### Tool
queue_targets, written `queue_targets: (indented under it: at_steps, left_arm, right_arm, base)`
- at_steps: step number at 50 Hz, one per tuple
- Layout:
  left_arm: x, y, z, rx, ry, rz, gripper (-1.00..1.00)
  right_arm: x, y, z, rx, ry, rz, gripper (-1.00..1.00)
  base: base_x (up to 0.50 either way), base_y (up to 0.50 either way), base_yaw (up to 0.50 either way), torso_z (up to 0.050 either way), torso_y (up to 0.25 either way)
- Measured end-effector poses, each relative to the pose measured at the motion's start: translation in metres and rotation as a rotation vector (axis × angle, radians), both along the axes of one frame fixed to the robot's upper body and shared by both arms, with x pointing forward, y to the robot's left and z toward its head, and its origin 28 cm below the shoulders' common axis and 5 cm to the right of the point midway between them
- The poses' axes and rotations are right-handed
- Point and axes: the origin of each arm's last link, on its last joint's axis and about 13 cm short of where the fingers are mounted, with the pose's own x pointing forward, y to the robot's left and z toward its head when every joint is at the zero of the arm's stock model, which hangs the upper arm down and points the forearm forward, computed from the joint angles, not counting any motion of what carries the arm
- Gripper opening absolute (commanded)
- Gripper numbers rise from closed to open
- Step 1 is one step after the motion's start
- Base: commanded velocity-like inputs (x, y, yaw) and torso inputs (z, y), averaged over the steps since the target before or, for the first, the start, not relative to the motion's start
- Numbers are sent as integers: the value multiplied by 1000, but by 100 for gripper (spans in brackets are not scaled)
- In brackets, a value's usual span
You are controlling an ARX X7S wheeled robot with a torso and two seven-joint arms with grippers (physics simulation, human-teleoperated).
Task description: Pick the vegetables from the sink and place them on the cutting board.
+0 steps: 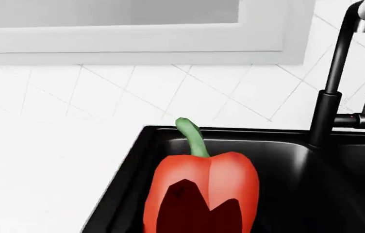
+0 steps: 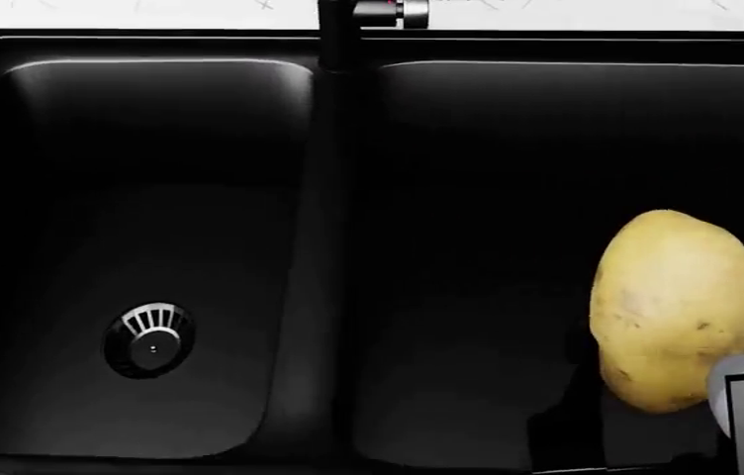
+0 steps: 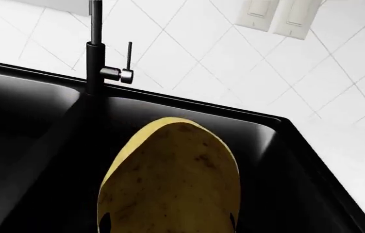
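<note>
one red bell pepper (image 1: 202, 194) with one green stem. one yellow-tan potato (image 2: 673, 307). one black sink (image 2: 332, 247) with two basins; one round slotted drain (image 2: 150, 339) shows, in the left basin. one black faucet (image 1: 338, 73) with one side lever. two wall plates (image 3: 279, 17) on the tiles.

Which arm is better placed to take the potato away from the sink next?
The right. The potato fills the right wrist view close up, and in the head view it is held up in the right gripper over the right basin of the sink. The left wrist camera faces the red bell pepper.
</note>
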Motion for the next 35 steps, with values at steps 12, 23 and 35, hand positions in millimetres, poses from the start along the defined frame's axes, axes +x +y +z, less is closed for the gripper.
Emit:
queue_targets:
  at_steps: [12, 23, 35]
  left_arm:
    - [1, -1, -2, -1, 3, -2, -100]
    - [1, -1, -2, -4, 8, -6, -100]
    - [0, -1, -3, -8, 15, -9, -100]
  right_arm:
    - [0, 0, -1, -3, 5, -1, -100]
    - [0, -1, -2, -7, 13, -2, -100]
    - [-1, -2, -3, -5, 11, -7, -100]
  base:
    - [-83, -500, 0, 0, 0]
    - [-78, -500, 0, 0, 0]
    - [-67, -500, 0, 0, 0]
